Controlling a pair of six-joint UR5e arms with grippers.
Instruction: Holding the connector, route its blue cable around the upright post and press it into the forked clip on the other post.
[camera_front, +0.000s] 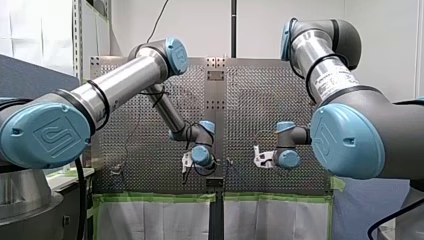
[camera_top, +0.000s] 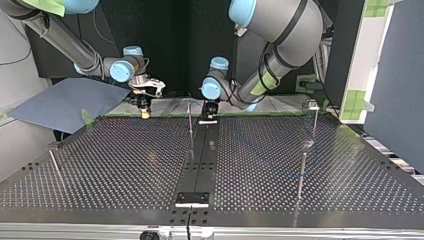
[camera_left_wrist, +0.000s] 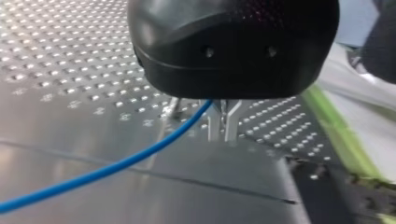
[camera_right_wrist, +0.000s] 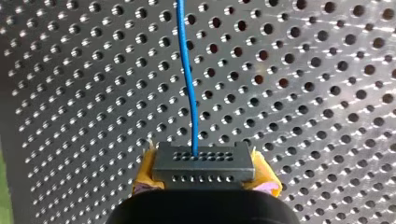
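Ahead of my right gripper (camera_right_wrist: 205, 179) a dark connector (camera_right_wrist: 203, 163) sits clamped between its yellow pads (camera_right_wrist: 145, 173). The blue cable (camera_right_wrist: 187, 74) runs straight out of the connector over the perforated plate. In the left wrist view the blue cable (camera_left_wrist: 116, 163) leads up between the metal fingers (camera_left_wrist: 214, 125) of my left gripper (camera_left_wrist: 223, 133), which stand close together on it. In the top view my right gripper (camera_top: 144, 111) is at the left and my left gripper (camera_top: 209, 116) near the middle, with a thin upright post (camera_top: 190, 119) between them. A post with a clip top (camera_top: 313, 106) stands at the right.
Two more thin posts rise from the plate, one at the top view's right (camera_top: 301, 172) and one at its left (camera_top: 55, 167). A black centre strip (camera_top: 200, 165) ends in a small block (camera_top: 192, 198). Green tape (camera_left_wrist: 341, 135) marks the table's edge beside my left gripper.
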